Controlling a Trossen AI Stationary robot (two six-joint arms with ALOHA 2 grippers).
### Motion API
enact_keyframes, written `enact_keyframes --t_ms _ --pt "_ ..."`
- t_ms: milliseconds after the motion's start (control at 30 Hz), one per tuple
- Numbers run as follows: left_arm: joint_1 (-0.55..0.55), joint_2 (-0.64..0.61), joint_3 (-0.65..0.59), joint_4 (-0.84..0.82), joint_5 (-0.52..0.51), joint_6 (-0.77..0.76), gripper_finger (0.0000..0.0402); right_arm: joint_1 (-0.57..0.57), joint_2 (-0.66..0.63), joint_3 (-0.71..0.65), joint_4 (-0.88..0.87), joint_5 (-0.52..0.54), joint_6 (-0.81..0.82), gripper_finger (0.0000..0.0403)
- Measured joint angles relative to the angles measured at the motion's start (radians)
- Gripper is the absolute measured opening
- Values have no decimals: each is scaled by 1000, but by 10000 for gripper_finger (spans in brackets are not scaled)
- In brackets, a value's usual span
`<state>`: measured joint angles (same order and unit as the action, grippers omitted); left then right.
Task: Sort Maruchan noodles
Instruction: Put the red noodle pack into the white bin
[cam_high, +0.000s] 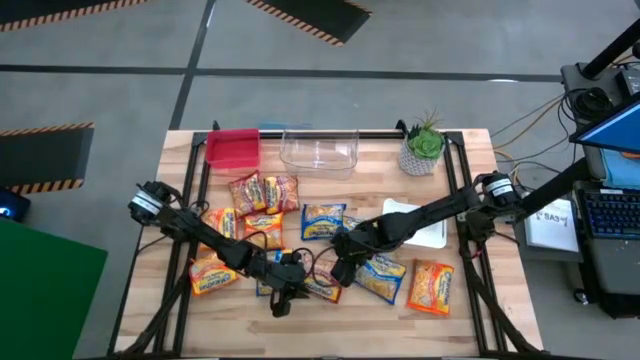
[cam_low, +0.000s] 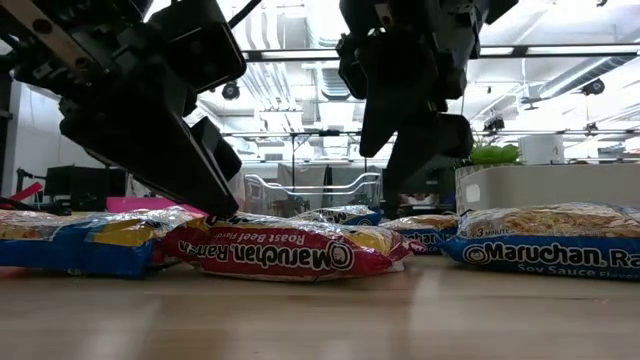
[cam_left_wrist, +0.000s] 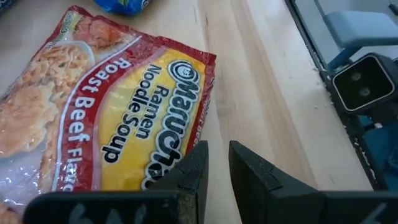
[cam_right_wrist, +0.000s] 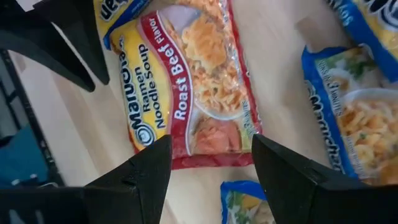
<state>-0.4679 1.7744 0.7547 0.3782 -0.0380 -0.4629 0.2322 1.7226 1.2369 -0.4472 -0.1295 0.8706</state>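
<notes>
Red-edged and printed "Roast Beef", one noodle packet (cam_left_wrist: 99, 106) is seen lying flat on the wooden table (cam_high: 470, 310), near its front edge, between the two grippers. The left gripper (cam_left_wrist: 214, 165) is held low at the packet's short end, its fingers nearly closed with only a narrow slit between them; nothing is gripped, and the packet edge is seen just beside the fingertips. The right gripper (cam_right_wrist: 211, 162) is held above the same packet, its fingers half open and empty, the packet's other short end showing in the gap between them.

Other noodle packets (cam_high: 260, 200) are scattered across the middle of the table: red-marked ones toward the left and back, blue-marked ones (cam_high: 322, 222) in the centre and under the right arm, and an orange one (cam_high: 432, 285) lying apart at the front right. In the low view a blue "Soy Sauce" packet (cam_low: 550, 240) is seen lying to the right of the red one.

Along the far edge a red tray (cam_high: 232, 150), a clear plastic bin (cam_high: 320, 150) and a potted plant (cam_high: 422, 148) are lined up. A white tray (cam_high: 432, 232) is partly covered by the right arm.
</notes>
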Motion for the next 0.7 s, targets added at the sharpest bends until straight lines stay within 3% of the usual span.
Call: enact_keyframes --t_ms 533,700 --pt "1 -7 -5 -42 -87 4 40 17 -2 0 -20 -190 168 210" --pt "1 -34 -4 -47 -87 20 39 54 -2 0 -20 -198 265 210"
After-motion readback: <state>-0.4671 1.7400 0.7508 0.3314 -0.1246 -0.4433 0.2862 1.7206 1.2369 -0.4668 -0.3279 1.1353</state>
